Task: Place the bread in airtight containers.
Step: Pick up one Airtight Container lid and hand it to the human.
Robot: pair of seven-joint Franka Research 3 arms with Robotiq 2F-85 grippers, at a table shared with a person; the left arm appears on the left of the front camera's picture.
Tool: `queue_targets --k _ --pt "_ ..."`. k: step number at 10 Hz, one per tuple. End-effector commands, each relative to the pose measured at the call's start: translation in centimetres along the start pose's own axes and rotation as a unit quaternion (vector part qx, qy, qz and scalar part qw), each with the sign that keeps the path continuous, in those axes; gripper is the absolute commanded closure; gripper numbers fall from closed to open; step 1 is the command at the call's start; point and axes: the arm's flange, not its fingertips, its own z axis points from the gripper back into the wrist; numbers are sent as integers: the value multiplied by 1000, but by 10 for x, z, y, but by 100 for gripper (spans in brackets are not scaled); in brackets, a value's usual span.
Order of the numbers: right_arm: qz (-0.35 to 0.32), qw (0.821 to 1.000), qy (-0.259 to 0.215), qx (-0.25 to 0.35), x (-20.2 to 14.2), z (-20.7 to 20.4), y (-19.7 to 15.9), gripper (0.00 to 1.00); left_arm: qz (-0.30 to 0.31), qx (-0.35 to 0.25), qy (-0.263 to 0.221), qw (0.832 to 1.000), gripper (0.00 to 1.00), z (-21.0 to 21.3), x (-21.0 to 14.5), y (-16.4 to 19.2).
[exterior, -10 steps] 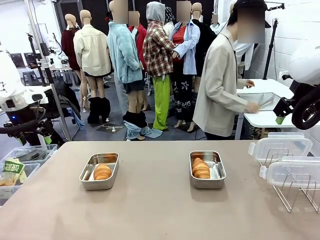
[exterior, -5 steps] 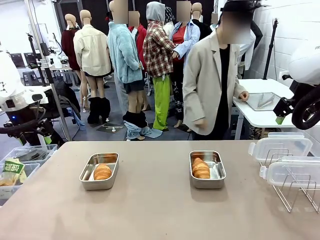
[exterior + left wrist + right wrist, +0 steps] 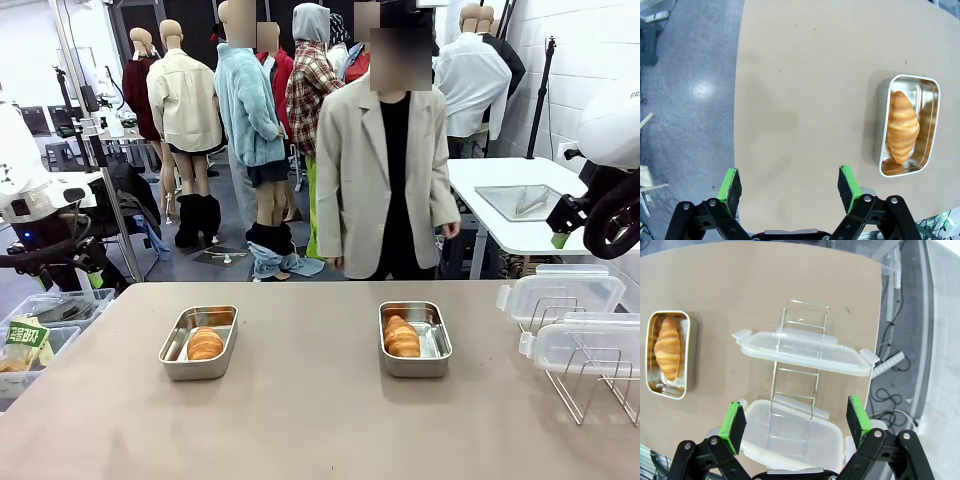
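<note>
Both rolls lie in tins, so lidding looks like the step in hand. The left hand (image 3: 788,184) hangs spread and empty over bare bench (image 3: 805,75). Its roll (image 3: 903,125) sits in a tin (image 3: 932,92) ahead, right of the fingers. The right hand (image 3: 796,416), also spread and empty, hovers above two clear lids (image 3: 800,350) resting on a wire rack (image 3: 805,310). The second roll (image 3: 667,347) lies in its own tin, well off to its left. Next, I judge, this hand must drop, pinch a lid's edge and lift it clear.
</note>
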Motion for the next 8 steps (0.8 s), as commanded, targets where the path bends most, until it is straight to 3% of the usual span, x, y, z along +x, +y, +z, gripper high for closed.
queue_targets --k 1,8 --pt "-7 1000 2 -8 0 0 2 0 3 4 -1 1000 0 2 1 -1" --pt "-7 1000 2 -8 0 0 2 0 3 4 -1 1000 0 2 1 -1"
